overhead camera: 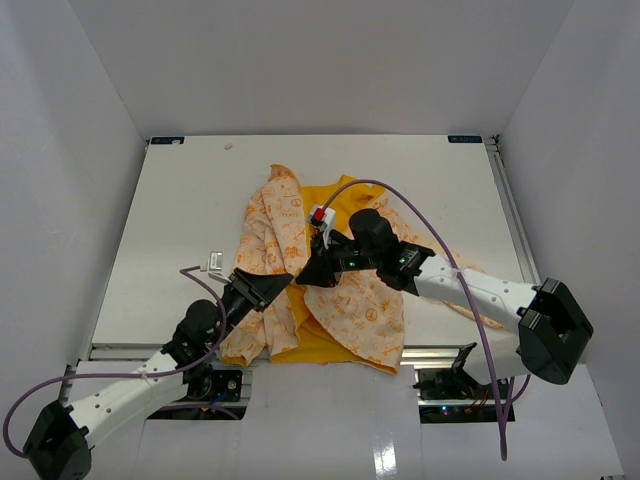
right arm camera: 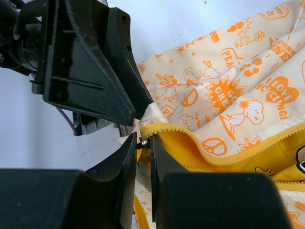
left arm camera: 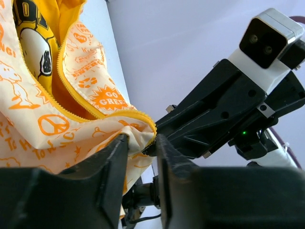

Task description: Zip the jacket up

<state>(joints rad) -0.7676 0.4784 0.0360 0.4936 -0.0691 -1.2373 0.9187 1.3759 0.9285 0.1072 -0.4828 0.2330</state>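
Where it lies spread open on the bench, toward the near edge, the jacket shows its yellow lining. Left claw narrow, cream hem corner between its closing fingers. Right claw nearly closed, gripping the yellow zipper end, tips meeting the left's.

Lab rig: white-walled booth, table.

My arms are white shells with black joints, my fingers black angular wedges, purple cables trailing, a green light glowing on one wrist
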